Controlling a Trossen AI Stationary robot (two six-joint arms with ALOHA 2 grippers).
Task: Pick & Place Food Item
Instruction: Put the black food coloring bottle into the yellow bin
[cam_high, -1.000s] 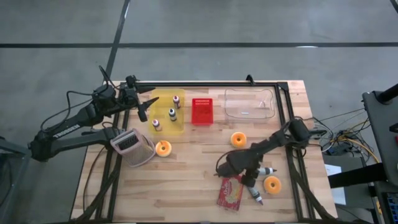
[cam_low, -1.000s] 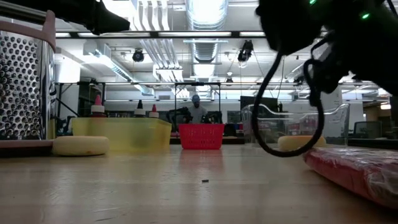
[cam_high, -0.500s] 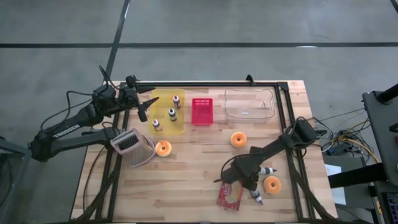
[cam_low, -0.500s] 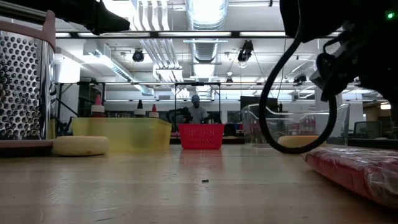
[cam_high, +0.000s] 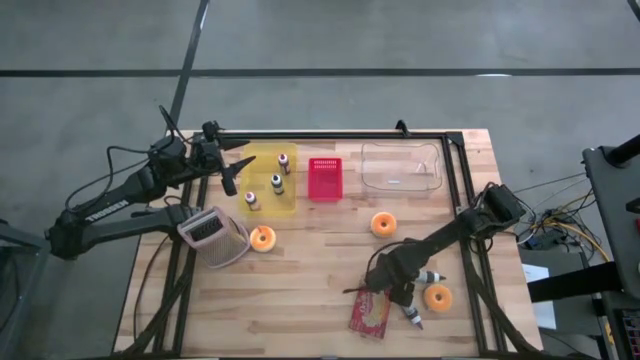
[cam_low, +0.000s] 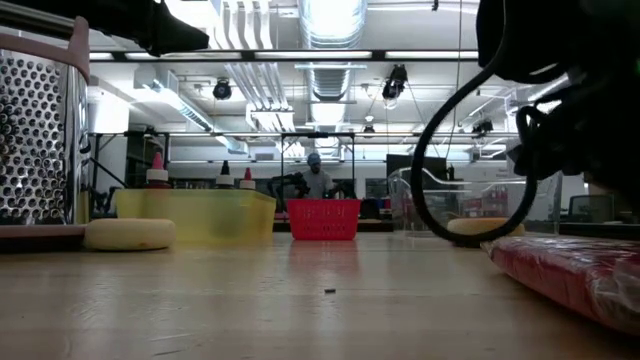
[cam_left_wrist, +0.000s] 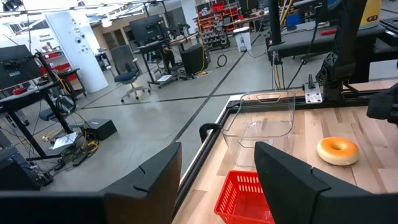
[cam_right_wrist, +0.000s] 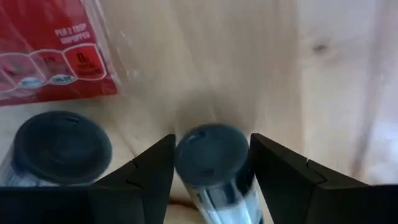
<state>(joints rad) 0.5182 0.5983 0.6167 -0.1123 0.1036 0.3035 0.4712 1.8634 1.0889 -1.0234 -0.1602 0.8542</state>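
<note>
My right gripper (cam_high: 398, 293) is low over the table's near right, by a red snack packet (cam_high: 370, 312) that lies flat. Its fingers stand open on either side of the dark-capped end of a small bottle (cam_right_wrist: 211, 155) lying on the wood. I cannot tell whether they touch it. A second dark-capped bottle (cam_right_wrist: 62, 146) lies beside it. An orange donut (cam_high: 437, 296) lies just to the right. My left gripper (cam_high: 232, 172) is open and empty, held above the far left by the yellow bin (cam_high: 268, 180).
The yellow bin holds three small bottles. A red basket (cam_high: 324, 178) and a clear tub (cam_high: 402, 165) stand along the far edge. A box grater (cam_high: 212, 236) and a donut (cam_high: 262, 238) lie at the left, and another donut (cam_high: 381, 224) lies mid-right. Bare wood lies in the middle.
My right arm has swung toward the table's right edge, and its gripper has come down over the bottles beside the red packet, shifting a little toward the near edge. The bottles and the packet have kept their places.
</note>
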